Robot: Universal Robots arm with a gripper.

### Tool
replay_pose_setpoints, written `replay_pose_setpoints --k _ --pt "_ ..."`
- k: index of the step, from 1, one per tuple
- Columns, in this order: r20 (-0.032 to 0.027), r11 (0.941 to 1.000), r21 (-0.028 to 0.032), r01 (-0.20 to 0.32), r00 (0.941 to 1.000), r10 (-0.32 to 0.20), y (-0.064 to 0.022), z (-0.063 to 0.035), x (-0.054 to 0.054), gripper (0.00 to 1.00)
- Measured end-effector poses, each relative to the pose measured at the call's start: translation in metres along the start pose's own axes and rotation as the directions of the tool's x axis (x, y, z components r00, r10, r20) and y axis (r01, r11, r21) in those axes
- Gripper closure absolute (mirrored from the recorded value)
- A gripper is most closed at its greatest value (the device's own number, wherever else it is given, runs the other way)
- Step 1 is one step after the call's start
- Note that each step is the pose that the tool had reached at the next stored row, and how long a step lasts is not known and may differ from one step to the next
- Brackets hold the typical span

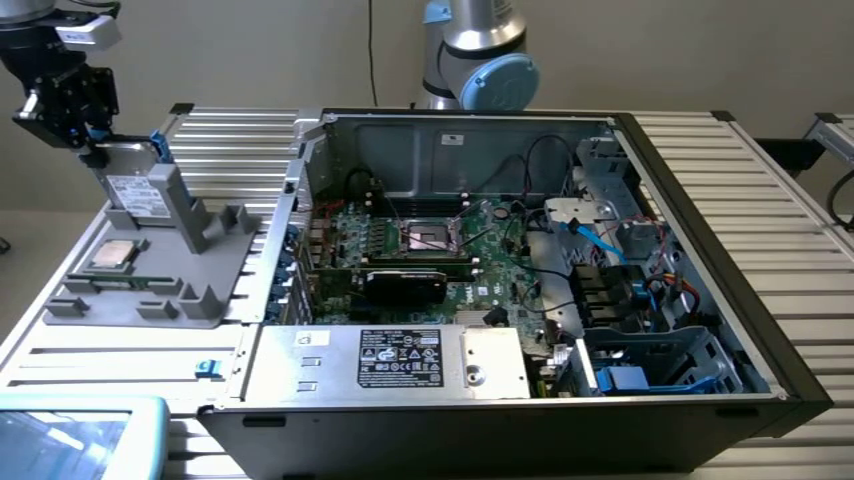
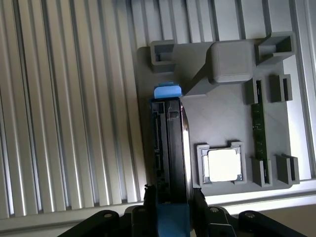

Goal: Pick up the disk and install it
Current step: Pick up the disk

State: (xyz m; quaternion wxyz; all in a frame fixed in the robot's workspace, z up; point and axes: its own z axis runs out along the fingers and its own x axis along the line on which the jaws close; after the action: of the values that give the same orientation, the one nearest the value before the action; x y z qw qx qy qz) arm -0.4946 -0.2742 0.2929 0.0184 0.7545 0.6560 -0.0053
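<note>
Disk [image 1: 140, 195] stands on edge directly below the gripper [image 1: 91, 148], taller than wide in the exterior view, so its long axis runs roughly vertical, from the fingers down toward the grey fixture tray [image 1: 134, 300]. White-labelled face is turned toward the exterior camera; the computer case [image 1: 534, 250] sits well apart from the gripper on the exterior view's right. Wrist view looks along the disk's [image 2: 170, 148] narrow upper edge: it runs straight away from the gripper [image 2: 173, 205], with 1 blue bracket tab [image 2: 168, 92] at the far end and blue bracket plastic between the fingers [image 2: 149, 196] at the near end. Gripper is clamped on the disk across its thickness, 1 finger on each flat side. Cannot tell whether the lower edge is seated in the tray or just clear of it. Grey support block [image 2: 232, 61] stands just beside the disk's far end. Processor chip [image 2: 223, 164] lies flat in its tray pocket near the fingers, apart from the disk; a memory stick [image 2: 257, 133] lies beyond the chip.
</note>
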Motion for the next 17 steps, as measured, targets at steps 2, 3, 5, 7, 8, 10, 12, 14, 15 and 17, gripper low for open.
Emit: replay_pose_setpoints --k 2,3,5,7,8,10,12,14,15,17 --pt "0.0 1.0 0.0001 -0.001 1.0 0.001 0.0 0.0 0.0 0.62" --pt "0.0001 1.0 0.0001 -0.001 1.0 0.001 0.0 0.0 0.0 0.62" --pt "0.0 1.0 0.0001 -0.001 1.0 0.001 0.0 0.0 0.0 0.62" --pt "0.0 1.0 0.0001 -0.001 1.0 0.001 0.0 0.0 0.0 0.62" --pt "0.0 1.0 0.0 0.001 1.0 -0.001 0.0 0.0 0.0 0.62" --pt "-0.0001 1.0 -0.0002 0.008 1.0 -0.008 0.0 0.0 0.0 0.62" --pt "-0.0005 0.9998 -0.0006 0.021 0.9998 -0.021 0.0 0.0 0.0 0.62" --pt "-0.0009 0.999 -0.0013 0.046 0.999 -0.046 0.0 -0.0001 0.0 0.62" --pt "-0.0012 0.9981 -0.0019 0.062 0.9981 -0.062 0.0 -0.0001 0.0 0.62" --pt "-0.0017 0.9961 -0.0028 0.088 0.9961 -0.088 0.0 0.0 0.0001 0.62"
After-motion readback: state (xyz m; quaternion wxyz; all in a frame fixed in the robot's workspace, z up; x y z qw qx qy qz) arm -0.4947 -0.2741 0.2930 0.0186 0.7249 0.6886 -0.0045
